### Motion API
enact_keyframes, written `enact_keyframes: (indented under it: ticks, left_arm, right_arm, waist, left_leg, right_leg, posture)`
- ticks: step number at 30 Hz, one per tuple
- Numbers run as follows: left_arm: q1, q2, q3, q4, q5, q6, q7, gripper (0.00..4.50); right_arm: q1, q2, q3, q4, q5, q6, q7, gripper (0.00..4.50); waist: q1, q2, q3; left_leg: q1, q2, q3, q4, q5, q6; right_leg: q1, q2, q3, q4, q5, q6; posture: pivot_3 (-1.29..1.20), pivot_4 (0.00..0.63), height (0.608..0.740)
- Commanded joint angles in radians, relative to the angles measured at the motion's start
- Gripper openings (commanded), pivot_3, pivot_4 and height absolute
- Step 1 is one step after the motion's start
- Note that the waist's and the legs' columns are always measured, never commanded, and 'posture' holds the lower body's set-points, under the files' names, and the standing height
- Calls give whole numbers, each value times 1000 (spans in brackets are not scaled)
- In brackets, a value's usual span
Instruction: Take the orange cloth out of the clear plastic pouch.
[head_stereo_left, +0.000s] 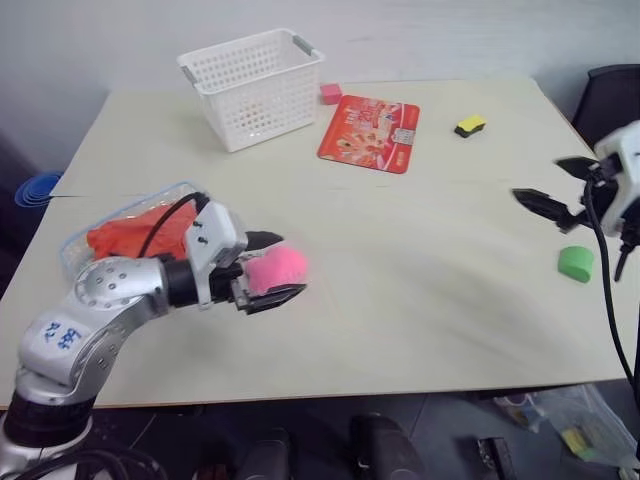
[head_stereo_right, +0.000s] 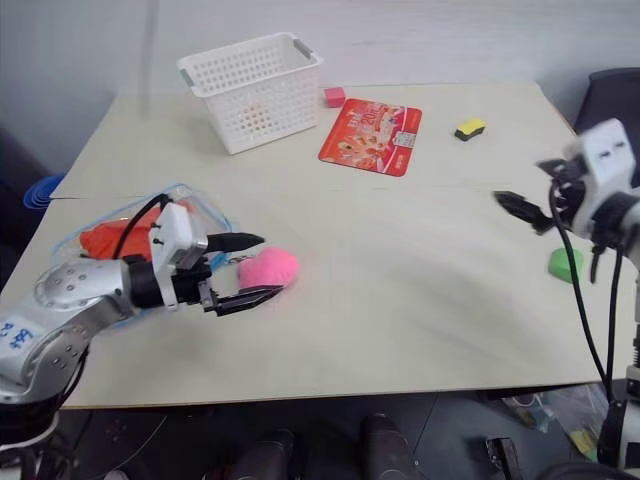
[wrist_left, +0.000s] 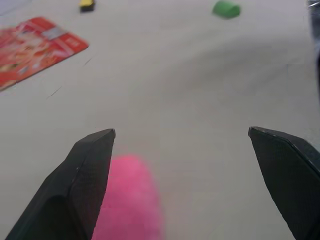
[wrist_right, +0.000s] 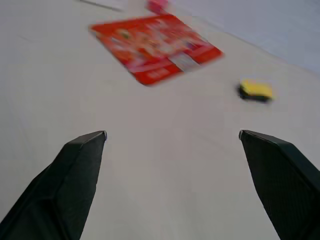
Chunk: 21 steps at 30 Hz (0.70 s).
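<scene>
Orange cloth (head_stereo_left: 135, 232) inside clear plastic pouch (head_stereo_left: 80, 245) at bench (head_stereo_left: 420, 270) left edge. Left gripper (head_stereo_left: 272, 270) spread wide above pink plush (head_stereo_left: 278, 267). Right gripper (head_stereo_left: 560, 190) spread wide, empty, above right edge.

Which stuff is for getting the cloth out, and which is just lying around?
For the job:
orange cloth
clear plastic pouch with its pink plush

Just lying around:
white basket
red packet
yellow block
green block
small pink block
</scene>
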Motion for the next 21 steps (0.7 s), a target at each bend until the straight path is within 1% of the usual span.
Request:
enact_keyframes:
  ticks: [1,3,4,6,7,10,14,17,21]
  left_arm:
    - [118,73,104,-71,118,55,95,4500]
    - [338,143,206,-103,291,98,156,4500]
    - [418,160,248,-118,343,112,169,4500]
    - [538,178,290,-135,429,91,185,4500]
    - [561,171,290,-131,447,74,189,4500]
    - [586,138,269,-93,486,23,195,4500]
    - [571,112,228,-21,542,-55,200,4500]
    - [526,110,180,54,575,-128,193,4500]
    - [483,144,101,142,652,-238,178,4500]
  right_arm:
    - [-40,2,51,-148,151,72,150,4456]
    - [-49,10,141,-267,244,78,314,4456]
    - [-52,11,174,-303,271,74,373,4456]
    - [-74,16,209,-322,309,87,438,4456]
    - [-88,22,212,-315,324,101,444,4456]
    - [-127,51,235,-292,330,103,443,4456]
    - [-138,73,251,-275,310,88,430,4456]
    - [-115,65,234,-294,320,93,429,4456]
    - [-105,66,230,-286,313,95,413,4456]
  waist:
    - [9,0,0]
    - [15,0,0]
    - [14,0,0]
    - [20,-1,1]
    - [27,-1,1]
    - [51,-1,1]
    - [49,-2,0]
    - [47,-2,0]
    - [46,-2,0]
  left_leg:
    - [-1,0,0,0,-1,1]
    - [-2,0,0,1,-2,2]
    - [-3,0,-1,0,-3,3]
    - [-4,1,-1,0,-6,4]
    - [-5,1,-1,1,-6,4]
    - [-11,0,-3,5,-7,7]
    - [-13,-1,-8,5,-8,7]
    - [-15,-1,-8,3,-8,6]
    - [-20,-1,-7,4,-7,5]
  right_leg:
    - [0,0,0,-1,0,0]
    - [0,-1,0,-4,0,0]
    - [-1,-1,-1,-6,0,0]
    - [-1,-1,-2,-7,0,0]
    - [-2,-1,-2,-9,0,0]
    - [-2,-4,-5,-12,0,0]
    - [-2,-4,-7,-15,1,-1]
    - [-6,-4,-8,-13,1,-1]
    - [-13,-4,-8,-8,1,-1]
  posture:
    - [0,150,740]
    - [0,150,740]
    - [0,150,740]
    - [0,150,740]
    - [0,150,740]
    - [0,150,740]
    - [0,150,740]
    - [0,150,740]
    - [0,150,740]
